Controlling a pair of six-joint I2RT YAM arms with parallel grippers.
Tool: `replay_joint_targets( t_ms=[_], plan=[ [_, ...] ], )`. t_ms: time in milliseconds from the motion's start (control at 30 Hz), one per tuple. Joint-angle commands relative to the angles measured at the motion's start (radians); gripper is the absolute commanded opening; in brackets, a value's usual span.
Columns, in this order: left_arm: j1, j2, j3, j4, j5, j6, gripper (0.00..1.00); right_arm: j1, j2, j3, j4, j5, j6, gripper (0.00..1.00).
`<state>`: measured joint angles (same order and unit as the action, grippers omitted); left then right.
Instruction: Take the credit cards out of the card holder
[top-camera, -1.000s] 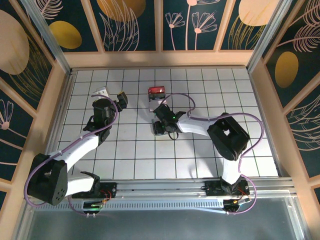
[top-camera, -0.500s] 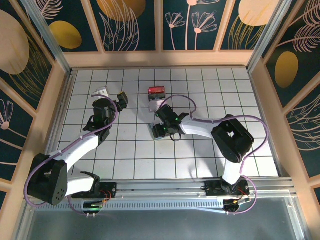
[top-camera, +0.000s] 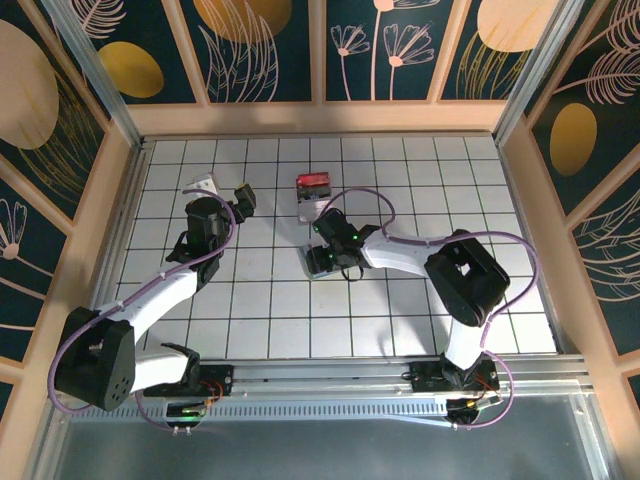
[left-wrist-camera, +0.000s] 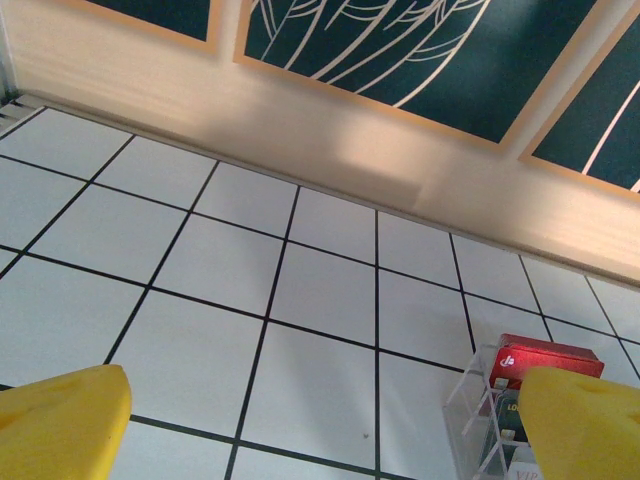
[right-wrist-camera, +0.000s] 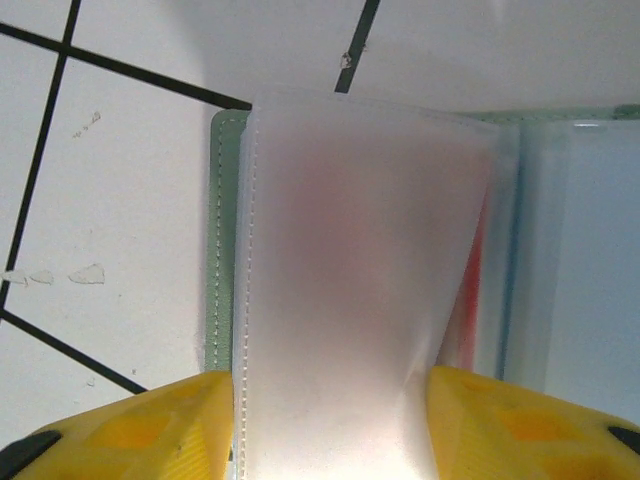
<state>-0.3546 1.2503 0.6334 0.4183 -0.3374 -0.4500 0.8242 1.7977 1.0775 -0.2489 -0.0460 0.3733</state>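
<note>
My left tool (left-wrist-camera: 320, 425) gapes wide, empty; my right tool (right-wrist-camera: 330, 425) flanks the card holder (right-wrist-camera: 360, 220), maybe gripping it, I cannot tell.

There is one card holder (top-camera: 318, 262) and one clear box with a red top (top-camera: 313, 184). One red card (right-wrist-camera: 478, 270) shows through the holder's frosted sleeve; any others cannot be counted. There are two arms, each with one gripper: the left gripper (top-camera: 224, 189) and the right gripper (top-camera: 322, 252).
</note>
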Motion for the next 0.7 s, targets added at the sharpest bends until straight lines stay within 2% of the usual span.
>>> replay_joint_targets(
  t_ms=[0,233,400,533,667],
  plan=[
    [-0.002,-0.022,0.012,0.013,0.005,0.005,0.99,-0.007,-0.041,-0.003,-0.026,0.029,-0.002,0.57],
    [-0.002,-0.026,0.011,0.011,0.006,0.008,0.99,-0.014,-0.042,-0.002,-0.035,0.058,0.005,0.57],
    [-0.002,-0.032,0.012,0.008,0.004,0.013,0.99,-0.023,-0.041,0.005,-0.08,0.151,0.029,0.54],
    [-0.002,-0.03,0.012,0.009,0.005,0.012,0.99,-0.022,-0.044,0.004,-0.078,0.151,0.025,0.54],
    [-0.002,-0.026,0.012,0.009,0.008,0.012,0.99,-0.022,-0.042,0.01,-0.093,0.204,0.047,0.53]
  ],
)
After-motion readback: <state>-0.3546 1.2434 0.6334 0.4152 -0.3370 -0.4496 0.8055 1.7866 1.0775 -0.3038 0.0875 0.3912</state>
